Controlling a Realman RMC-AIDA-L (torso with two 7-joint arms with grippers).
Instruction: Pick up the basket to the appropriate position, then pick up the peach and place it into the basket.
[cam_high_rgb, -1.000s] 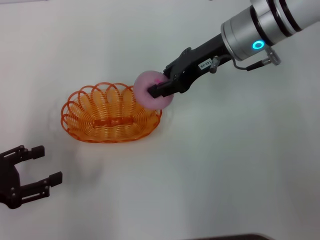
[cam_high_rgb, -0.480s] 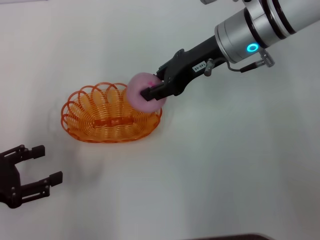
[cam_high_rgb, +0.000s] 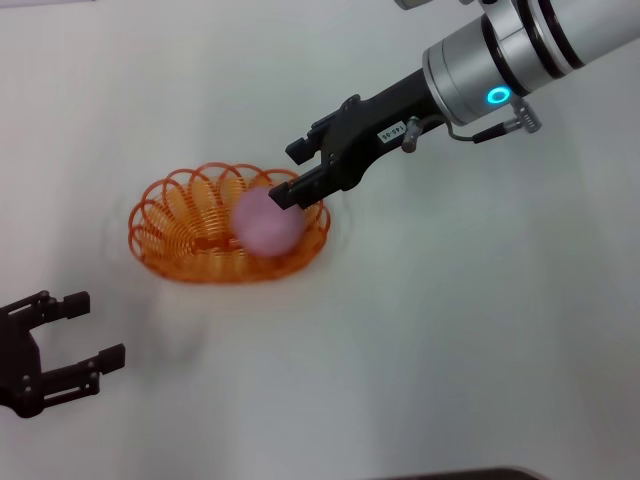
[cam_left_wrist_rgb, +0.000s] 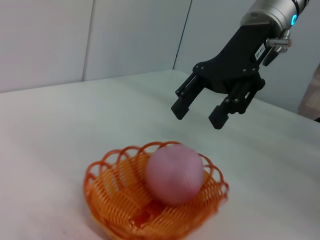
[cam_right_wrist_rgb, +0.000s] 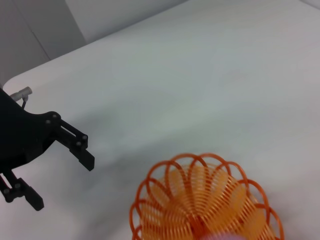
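Observation:
The orange wire basket stands on the white table left of centre. The pale pink peach lies inside it at its right end, free of any grip. My right gripper is open and empty just above the basket's right rim. The left wrist view shows the peach in the basket with the right gripper open above it. The right wrist view shows the basket from above. My left gripper is open and empty at the near left, apart from the basket.
The white table spreads all around the basket. A grey wall stands behind the table in the left wrist view. The left gripper shows far off in the right wrist view.
My right gripper carried the peach left over the basket, opened and let it go. The peach now lies in the basket, which shifted slightly. The left arm has not moved.

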